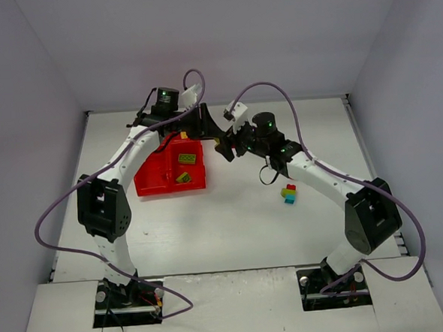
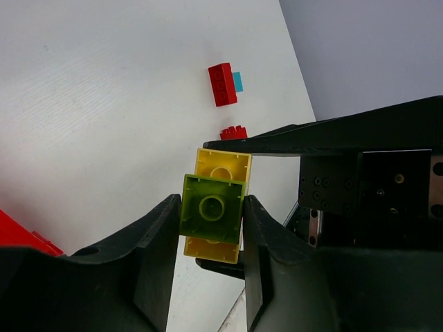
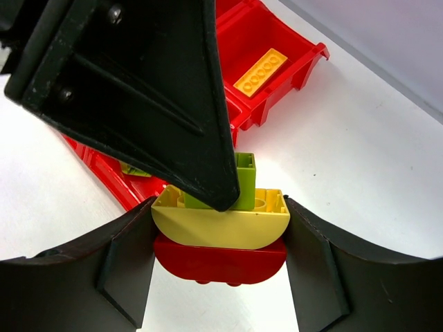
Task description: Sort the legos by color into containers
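Grey walls box in the white counter (image 1: 233, 233), and the red tray (image 1: 144, 187) on it is my landmark. Both arms meet just off the tray's far right corner, sharing one clump of legos above the counter.

My left gripper (image 2: 210, 211) is pinched narrow on the green brick (image 3: 246, 181). My right gripper (image 3: 220, 232) is clamped wider across the yellow brick (image 2: 223, 164), with the red brick (image 3: 220, 261) joined beneath it. Green is pressed onto one face of yellow and red onto the opposite face. In the right wrist view the stack runs outward from the right gripper toward the tray. The left wrist view shows the two grips crossing at roughly right angles.

I judge the step in hand to be a pull-apart. It turns on drawing the left gripper away along that stack line, not sideways, or the green brick may twist between the pads. The tray lies just beside the left gripper, so that arm is the nearer one for dropping green in.

Another mixed clump (image 1: 289, 194) sits on the counter well to the right of the tray, nearer the right arm.
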